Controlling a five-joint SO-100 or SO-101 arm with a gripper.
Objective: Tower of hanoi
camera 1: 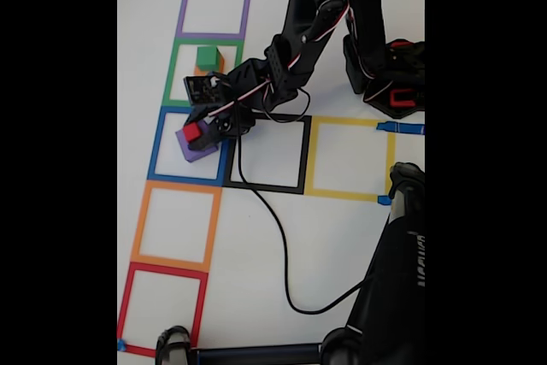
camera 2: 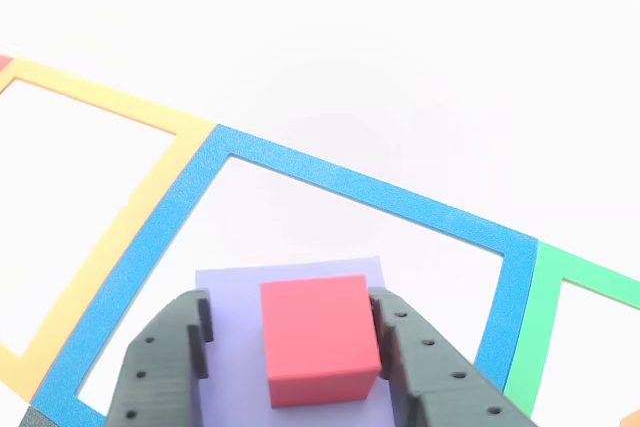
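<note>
Sitting flat on the purple cube, the red cube is roughly equal-sided with no clear long axis; in the other view its edges run slightly skewed to the blue square outline, top face up. Red is plain, matte, smallest; purple is pale lilac here, wider, showing around red on the left and far sides. Both lie inside the blue square on the white bench, toward its near edge in the other view; in the fixed view the stack is near the blue square's middle. Claw straddles red: right finger touches or nearly touches red's right face, left finger stands apart from red's left face with purple showing in the gap, so the claw is narrowly open around red, not clamped. In the fixed view the claw reaches in from the right over the stack. Green cube sits on the orange cube inside the green square, the next square up from blue, well apart from the claw. A black cable trails across the bench.
</note>
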